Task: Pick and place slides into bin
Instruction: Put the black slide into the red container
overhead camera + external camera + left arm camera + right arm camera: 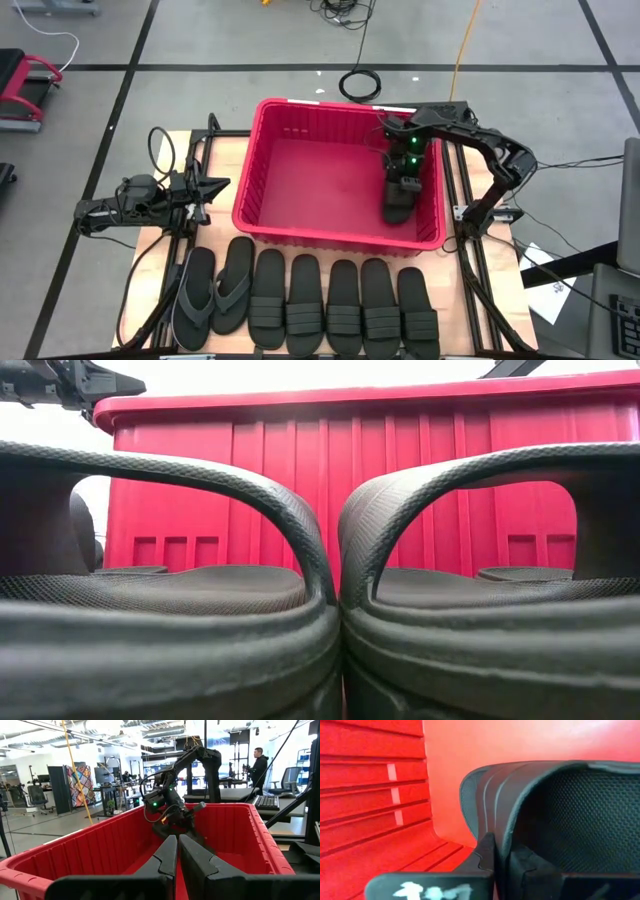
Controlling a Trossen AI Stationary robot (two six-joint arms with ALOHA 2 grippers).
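Observation:
The red bin (pixel 262 140) stands at the table's middle; it also shows in the low view (pixel 400 490). My right gripper (pixel 405 180) reaches down into the bin's right side and is shut on a black slide (pixel 398 205). Two grey flip-flops (pixel 215 290) and several black slides (pixel 345 305) lie flat in a row along the table's near edge. My left gripper (pixel 215 187) is shut and empty, level, just left of the bin's left wall (pixel 100 840). My right gripper pinches the slide's ribbed strap at its edge (pixel 502 837) between its two fingers, one under the arch and one outside. The fingers come from above, pointing down. The slide hangs below them, low over the bin's floor; whether it touches the floor I cannot tell.
The bin's floor (pixel 310 180) left of the held slide is bare. Two slides (pixel 200 610) stand right before the low camera. Cables lie on the floor beyond the table. A person (pixel 259 765) stands in the room behind.

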